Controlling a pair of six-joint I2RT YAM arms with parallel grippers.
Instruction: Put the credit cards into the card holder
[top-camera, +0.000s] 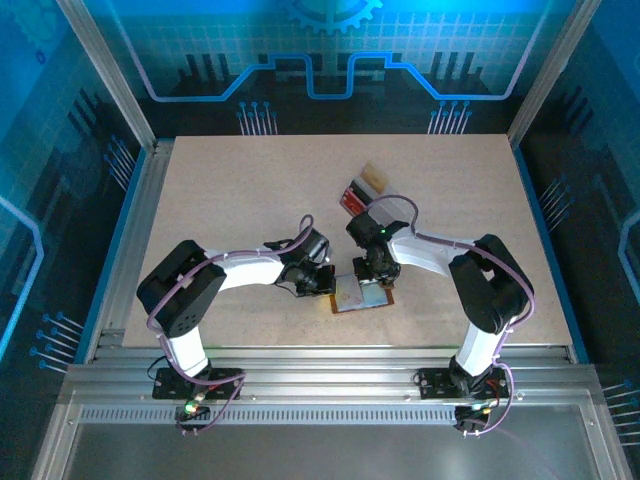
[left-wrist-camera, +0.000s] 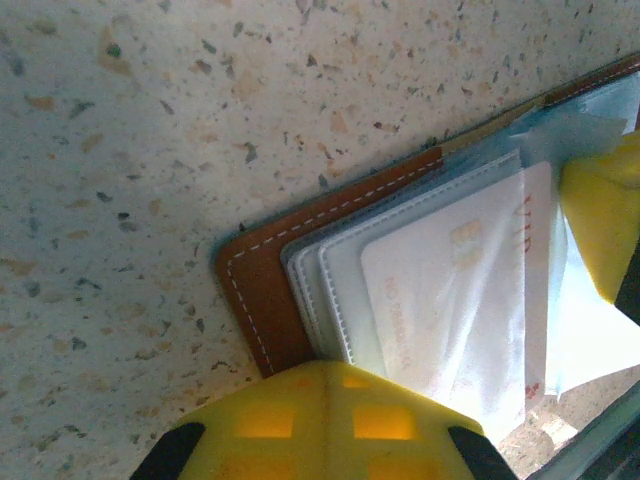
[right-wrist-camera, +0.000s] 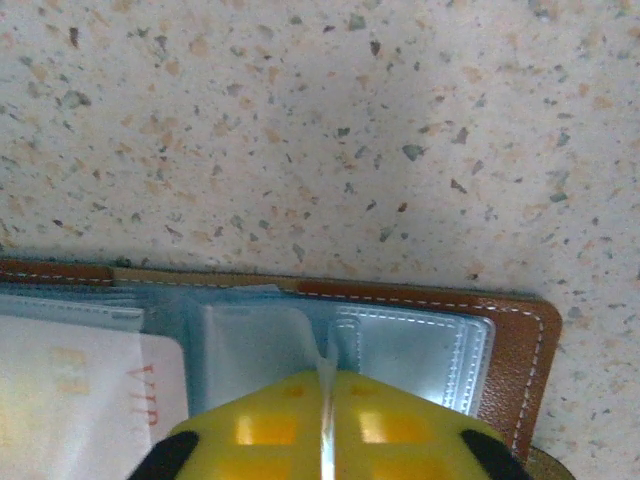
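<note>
**Thin sleeve pinched, holder pinned: where this can slip**

Nearest to me, my right claw (right-wrist-camera: 325, 410) is closed, its two yellow tips meeting on the upstanding edge of a clear sleeve (right-wrist-camera: 400, 350) inside the open wallet. My left claw (left-wrist-camera: 325, 400) is closed as well and bears down at the near edge of the card holder (left-wrist-camera: 265, 290). I cannot tell whether it pinches anything or only presses.

Just beyond the tips, a pale credit card (left-wrist-camera: 450, 300) with red VIP lettering lies among the sleeves under crumpled film. Whether it is seated all the way I cannot tell. The brown stitched cover lies open and flat on the speckled table (left-wrist-camera: 150, 150), midway between my two arms.

I judge the pocket is being held open or settled, so the risks sit in that thin plastic. If I pull too hard, the film may tear or slide out from between my tips. If my left claw loses its press, the whole holder may lift or skate across the table, and the card could slide back out.

Farther off, close together, red and tan spare cards (top-camera: 363, 188) wait
</note>
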